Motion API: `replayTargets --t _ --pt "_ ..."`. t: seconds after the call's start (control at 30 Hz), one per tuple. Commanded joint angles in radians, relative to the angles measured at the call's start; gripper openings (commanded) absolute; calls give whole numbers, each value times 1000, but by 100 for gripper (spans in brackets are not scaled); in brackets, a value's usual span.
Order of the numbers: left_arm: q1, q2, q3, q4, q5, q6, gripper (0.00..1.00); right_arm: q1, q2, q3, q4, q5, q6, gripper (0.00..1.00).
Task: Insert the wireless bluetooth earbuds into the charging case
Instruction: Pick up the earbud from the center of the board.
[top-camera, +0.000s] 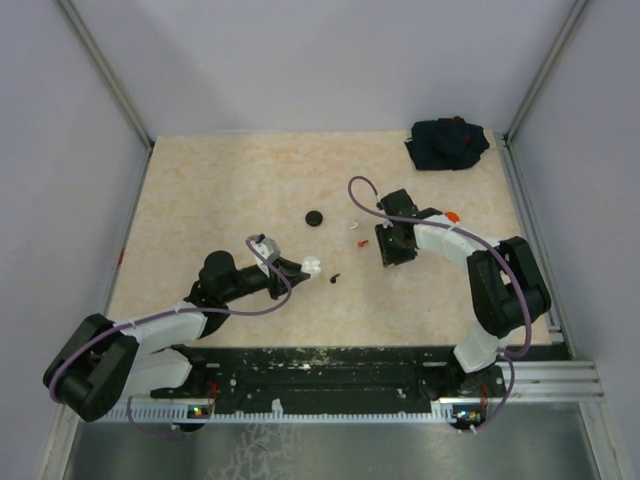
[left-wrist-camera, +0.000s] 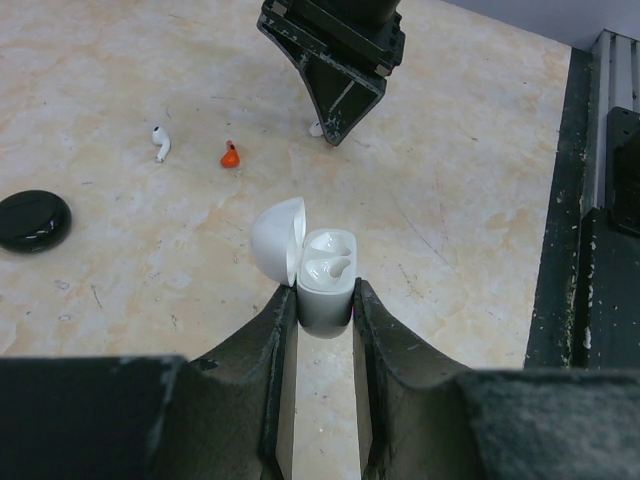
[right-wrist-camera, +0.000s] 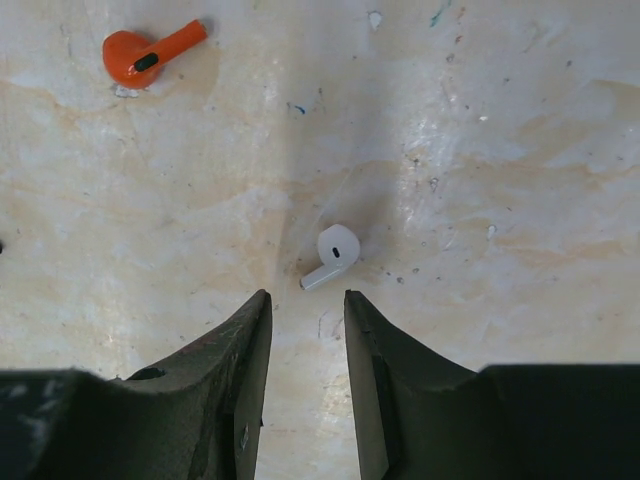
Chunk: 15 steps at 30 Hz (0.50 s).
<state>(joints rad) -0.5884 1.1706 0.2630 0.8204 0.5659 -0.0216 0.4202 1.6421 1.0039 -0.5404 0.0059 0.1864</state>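
Observation:
My left gripper (left-wrist-camera: 325, 300) is shut on the open white charging case (left-wrist-camera: 327, 285), lid (left-wrist-camera: 277, 238) swung to the left; in the top view the gripper (top-camera: 304, 267) holds it near the table's middle. My right gripper (right-wrist-camera: 306, 297) is open, low over the table, with a white earbud (right-wrist-camera: 333, 255) lying just beyond its fingertips. A red earbud (right-wrist-camera: 150, 50) lies further off to the left. In the left wrist view, a second white earbud (left-wrist-camera: 160, 143) and the red one (left-wrist-camera: 230, 155) lie left of the right gripper (left-wrist-camera: 335, 60). A black earbud (top-camera: 335, 278) lies beside the case.
A black round puck (top-camera: 316, 217) sits on the table behind the case in the top view, left of it in the left wrist view (left-wrist-camera: 32, 220). A dark cloth bundle (top-camera: 447, 143) lies at the back right corner. A small orange thing (top-camera: 452, 215) shows by the right arm.

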Motion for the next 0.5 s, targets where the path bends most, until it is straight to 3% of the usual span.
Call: replayTargets --t 0.0,0.47 --pt "4 -14 22 0 19 2 1 -22 -51 29 35 54 -7 35" --pt "4 -20 22 -6 28 4 1 -24 53 59 85 56 -52 29"
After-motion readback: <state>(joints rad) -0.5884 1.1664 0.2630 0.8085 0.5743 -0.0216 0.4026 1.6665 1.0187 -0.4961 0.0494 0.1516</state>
